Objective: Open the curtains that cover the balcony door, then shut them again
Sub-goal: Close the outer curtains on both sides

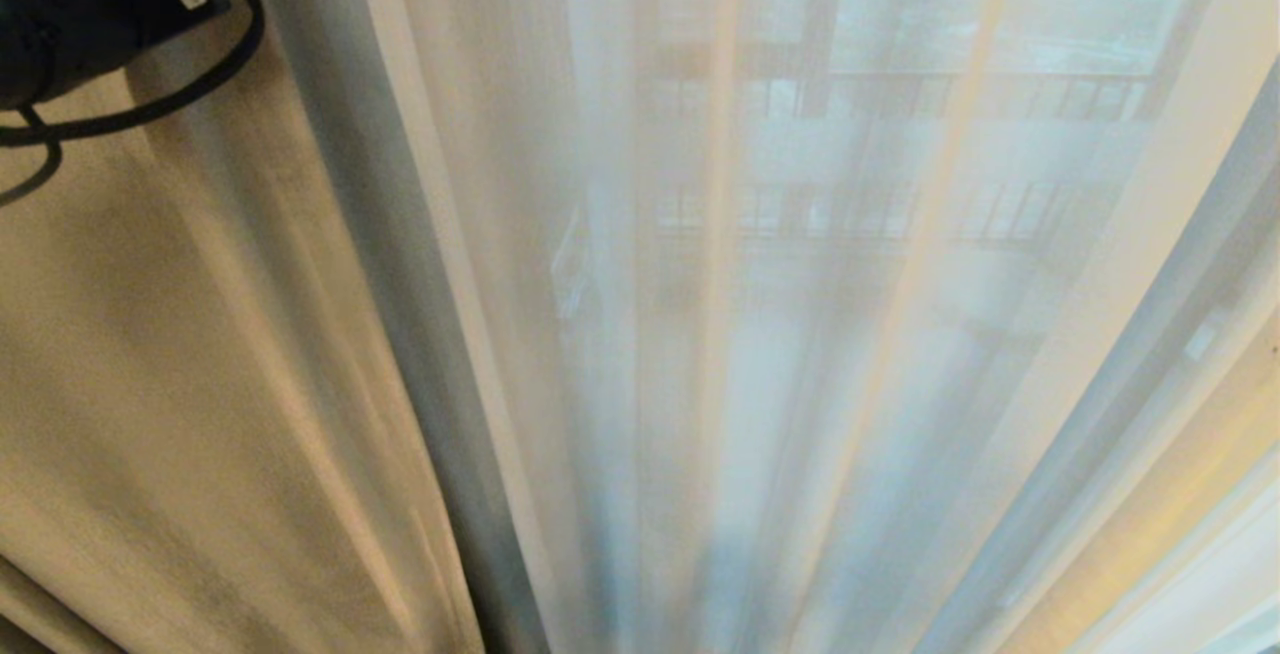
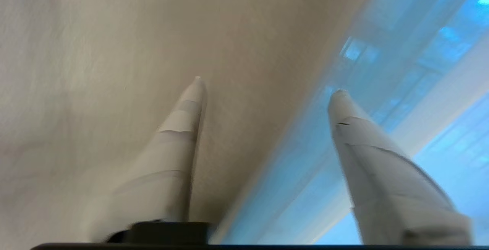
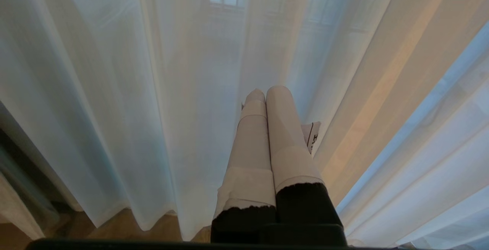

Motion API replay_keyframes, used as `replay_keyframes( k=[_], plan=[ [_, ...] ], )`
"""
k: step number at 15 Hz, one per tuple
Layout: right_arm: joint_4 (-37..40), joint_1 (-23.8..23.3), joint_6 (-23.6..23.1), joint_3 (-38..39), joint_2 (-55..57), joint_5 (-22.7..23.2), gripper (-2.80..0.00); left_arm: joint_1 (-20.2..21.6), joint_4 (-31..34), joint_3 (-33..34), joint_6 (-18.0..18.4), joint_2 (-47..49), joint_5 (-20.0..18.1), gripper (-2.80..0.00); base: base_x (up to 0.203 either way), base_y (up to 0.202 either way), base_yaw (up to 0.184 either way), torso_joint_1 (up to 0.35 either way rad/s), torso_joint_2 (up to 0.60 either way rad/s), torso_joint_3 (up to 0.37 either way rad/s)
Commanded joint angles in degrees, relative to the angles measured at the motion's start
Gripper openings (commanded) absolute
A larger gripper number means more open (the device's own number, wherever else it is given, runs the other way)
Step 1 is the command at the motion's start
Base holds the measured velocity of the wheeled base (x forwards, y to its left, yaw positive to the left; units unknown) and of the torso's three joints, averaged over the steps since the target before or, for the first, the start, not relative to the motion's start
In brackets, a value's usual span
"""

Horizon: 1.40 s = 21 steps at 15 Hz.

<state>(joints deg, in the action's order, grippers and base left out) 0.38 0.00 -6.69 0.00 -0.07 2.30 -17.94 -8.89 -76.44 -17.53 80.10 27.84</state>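
The curtains hang in two layers. A heavy beige drape (image 1: 200, 384) fills the left of the head view, and a white sheer (image 1: 700, 334) covers the middle and right. The balcony door (image 1: 822, 14) shows only dimly through the sheer as a dark upright frame. My left gripper (image 2: 267, 85) is open in front of the drape (image 2: 114, 51); the drape's free edge runs between its fingers, with the sheer (image 2: 382, 70) beside it, and nothing is gripped. Only the left arm's black body (image 1: 60, 14) shows in the head view, at the top left. My right gripper (image 3: 267, 89) is shut and empty, pointing at the sheer (image 3: 153, 89).
A black cable (image 1: 200, 64) loops from the left arm in front of the drape. A dark railing (image 1: 950, 94) shows faintly through the sheer. Wooden floor (image 3: 114, 223) lies under the sheer's hem, and a small white label (image 3: 311, 135) hangs on the fabric.
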Motion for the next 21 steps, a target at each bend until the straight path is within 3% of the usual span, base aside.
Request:
replay_keyframes(
  k=[1, 7, 11, 18, 19, 21],
  plan=[
    [0.0, 0.0, -0.1, 0.0, 0.1, 0.1, -2.80, 0.4, -0.1, 4.4, 0.0, -4.0, 0.2, 0.00, 0.000, 0.000, 0.000, 0.000, 0.00, 0.000],
    [0.0, 0.0, -0.1, 0.0, 0.1, 0.1, -2.80, 1.4, 0.1, 15.4, 0.3, -12.9, 0.2, 0.00, 0.000, 0.000, 0.000, 0.000, 0.00, 0.000],
    [0.1, 0.0, -0.1, 0.0, 0.1, 0.0, -2.80, 2.0, 0.2, 29.7, 1.3, -25.1, 0.3, 0.00, 0.000, 0.000, 0.000, 0.000, 0.00, 0.000],
    [0.0, 0.0, -0.1, 0.0, 0.1, 0.0, -2.80, 10.8, 3.8, 47.4, 4.0, -42.3, -5.0, 0.00, 0.000, 0.000, 0.000, 0.000, 0.00, 0.000],
    [0.0, 0.0, -0.1, 0.0, 0.1, 0.0, -2.80, 12.2, 4.1, 48.8, 4.6, -44.5, -6.8, -2.80, 0.000, 0.000, 0.000, 0.000, 0.00, 0.000],
    [0.0, 0.0, -0.1, 0.0, 0.1, 0.1, -2.80, 14.7, 6.3, 50.8, 6.6, -48.7, -11.1, -2.80, 0.000, 0.000, 0.000, 0.000, 0.00, 0.000]
  ],
)
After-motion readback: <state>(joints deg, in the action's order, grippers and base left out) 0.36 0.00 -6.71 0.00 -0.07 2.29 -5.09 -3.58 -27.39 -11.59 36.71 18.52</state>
